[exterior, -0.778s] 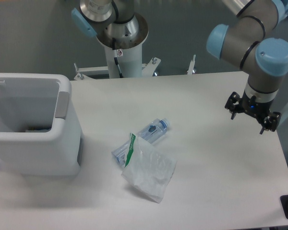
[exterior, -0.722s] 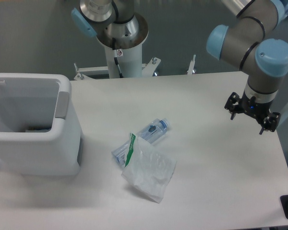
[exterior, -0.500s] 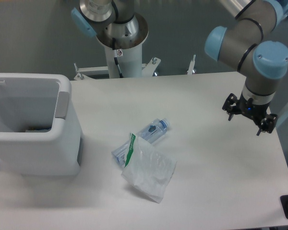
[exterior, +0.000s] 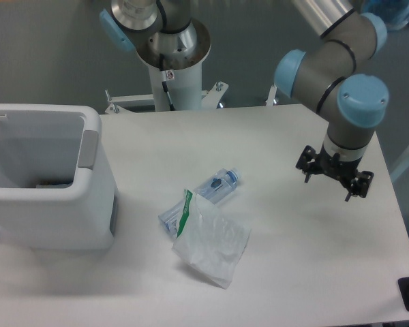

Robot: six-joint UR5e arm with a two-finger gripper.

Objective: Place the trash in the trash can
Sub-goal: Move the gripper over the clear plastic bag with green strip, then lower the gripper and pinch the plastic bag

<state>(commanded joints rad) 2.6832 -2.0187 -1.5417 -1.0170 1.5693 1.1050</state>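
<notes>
White trash can (exterior: 51, 204) with grey handle patch; beside it, whitish green-striped plastic bag (exterior: 211, 242), clear bottle (exterior: 215, 187) with seemingly blue cap.

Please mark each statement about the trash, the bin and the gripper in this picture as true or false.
1. The plastic bag lies partly over the bottle. True.
2. The bottle is inside the trash can. False: it lies on the table.
3. The gripper holds the bag. False: it holds nothing and hangs far to the right of the bag.
4. The trash can stands at the table's left side. True.
5. The bottle's cap is red. False: it is blue.
</notes>
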